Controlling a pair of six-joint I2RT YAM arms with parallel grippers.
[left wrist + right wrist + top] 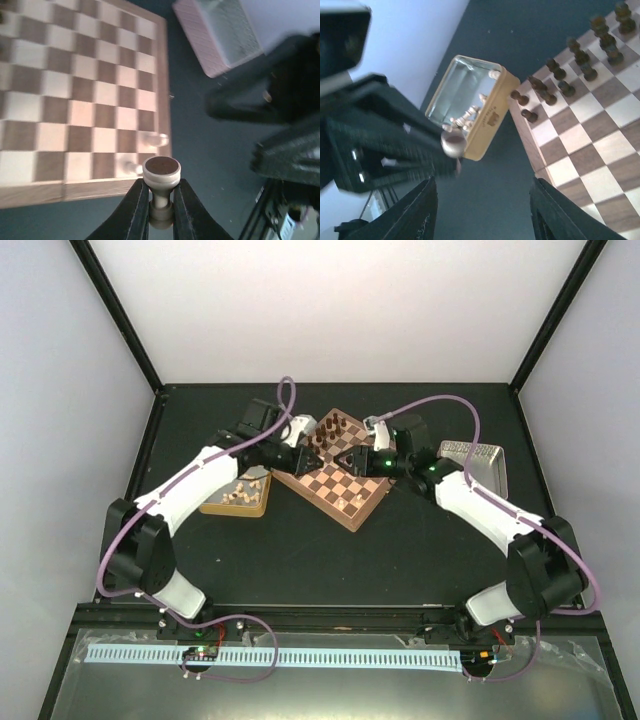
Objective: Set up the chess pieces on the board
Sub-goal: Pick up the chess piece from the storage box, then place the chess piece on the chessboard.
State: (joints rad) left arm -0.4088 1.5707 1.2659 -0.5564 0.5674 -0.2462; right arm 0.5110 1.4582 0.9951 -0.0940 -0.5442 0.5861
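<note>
The board (345, 490) lies turned like a diamond at the table's middle. Several dark brown pieces (336, 427) stand along its far edge, also in the right wrist view (570, 62). My left gripper (161, 192) is shut on a cream piece (161, 170), base toward the camera, above the board's left part. Two cream pieces (152, 139) stand blurred on squares near one corner of the board. My right gripper (482, 220) is open and empty over the board. It sees the held cream piece (453, 142).
A tan tray (258, 506) holding several cream pieces (467, 115) sits left of the board. A silver metal tray (475, 462) sits to the right. The two arms nearly meet over the board's left part; the right arm (280, 100) fills the left wrist view's right side.
</note>
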